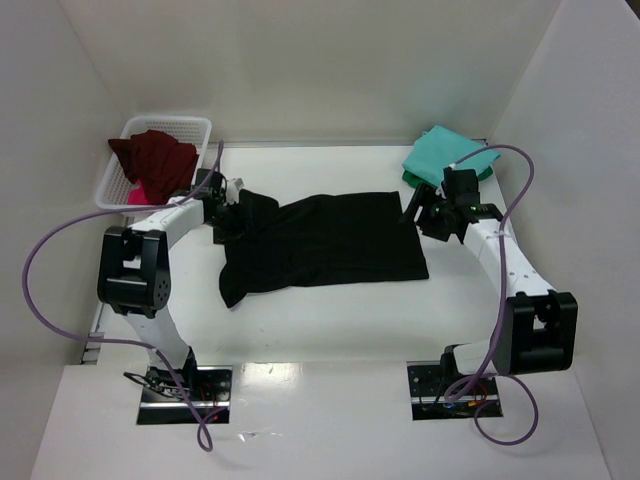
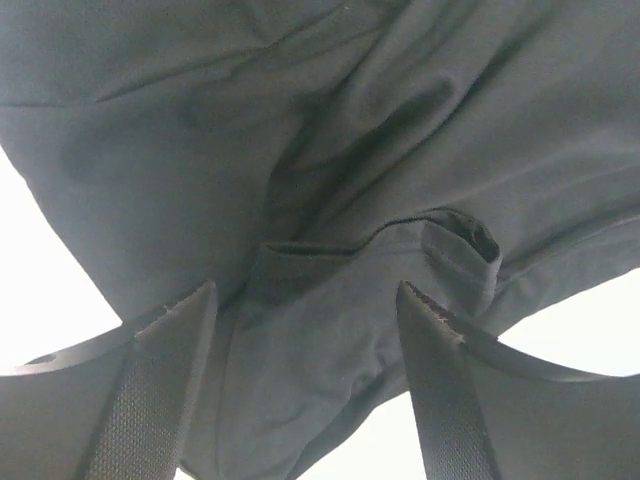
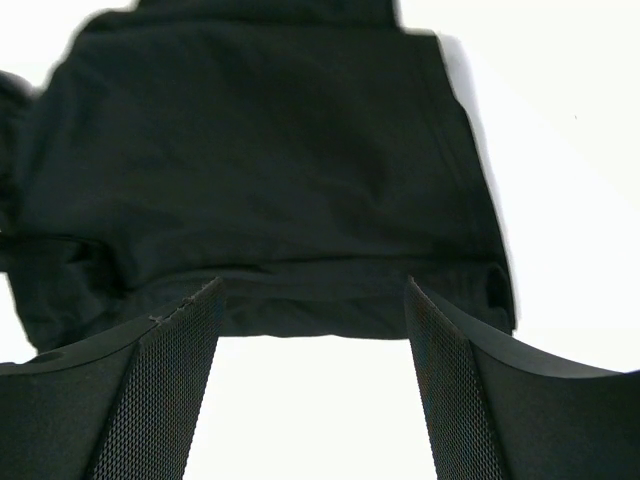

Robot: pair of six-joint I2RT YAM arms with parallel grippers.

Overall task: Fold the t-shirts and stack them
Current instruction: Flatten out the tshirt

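Creased black cloth t-shirt (image 1: 330, 245) lies on smooth white table (image 1: 330, 335); L end effector (image 2: 305, 290) jaws apart over bunched folds, R end effector (image 3: 312, 285) likewise apart.

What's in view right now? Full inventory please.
black t-shirt: 1, black, spread at table centre, left end bunched
teal t-shirt: 1, teal, folded, far right
dark green t-shirt: 1, dark green, edge showing under the teal one
maroon t-shirt: 1, maroon, heaped in the basket
pink cloth: 1, pink, in the basket, mostly hidden by the maroon one
basket: 1, white lattice, far left
table: 1, white
cables: 2, purple, one looping off each arm
left gripper: 1, black, open, over the black shirt's bunched end
right gripper: 1, black, open, at its right edge
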